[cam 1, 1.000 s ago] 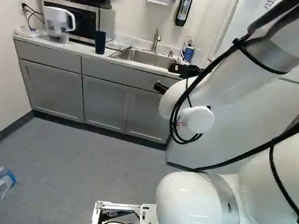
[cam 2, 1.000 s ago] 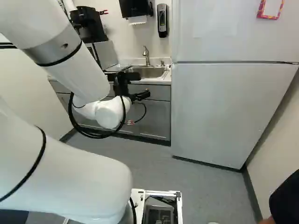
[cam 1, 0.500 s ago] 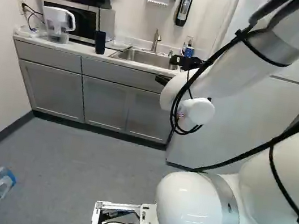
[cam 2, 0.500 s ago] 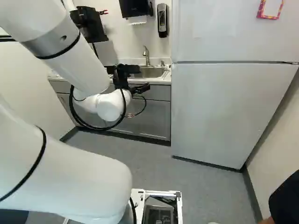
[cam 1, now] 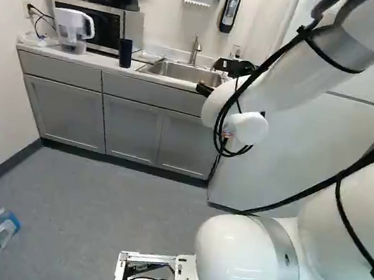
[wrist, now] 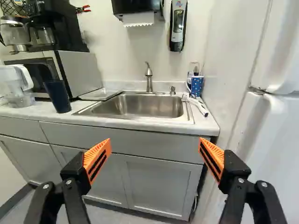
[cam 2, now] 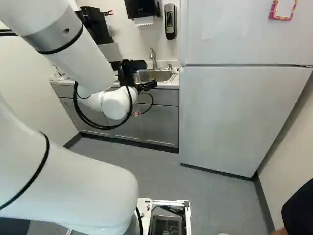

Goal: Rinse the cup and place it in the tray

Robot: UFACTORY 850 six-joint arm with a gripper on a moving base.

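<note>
The tall dark-blue tumbler (wrist: 57, 96), presumably the cup, stands upright at far left; the white arm (cam 2: 73, 56) hides it in the right base view. Rightward come the shallow clear tray (wrist: 99, 94) and steel sink (wrist: 140, 106). The black gripper (wrist: 154, 143), fingers spread and empty, must reach forward and left.

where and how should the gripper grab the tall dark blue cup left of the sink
Probably best around the middle of the tall dark blue cup, coming in level from the front, one finger of the black gripper on each side. It stands upright near the front edge of the pale counter, its sides are long and no handle shows; the silver-sided microwave blocks the back.
</note>
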